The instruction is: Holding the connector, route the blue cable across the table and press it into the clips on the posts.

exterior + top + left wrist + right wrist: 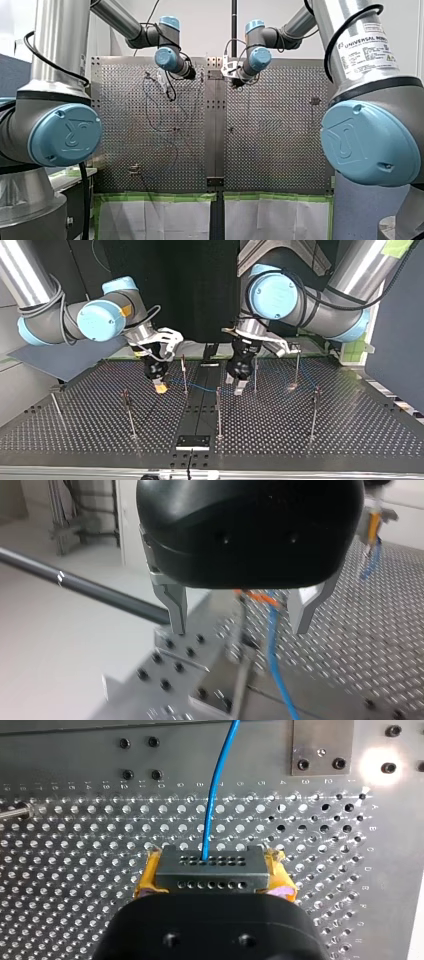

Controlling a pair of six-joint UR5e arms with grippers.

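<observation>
perforated metal desk (350,435) studded with posts (218,412); my right claw (160,386) pinches the connector (209,868) between yellow pads (145,882), so the blue cable (215,795) trails off ahead of it — my left claw (239,628) hangs wide open over that cable, likely poised to press it home.

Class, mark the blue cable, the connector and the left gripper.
blue cable (213,795): right wrist view, middle of the strand.
connector (212,870): right wrist view, its holed face.
left gripper (239,629): left wrist view, midway between fingertips.
</observation>
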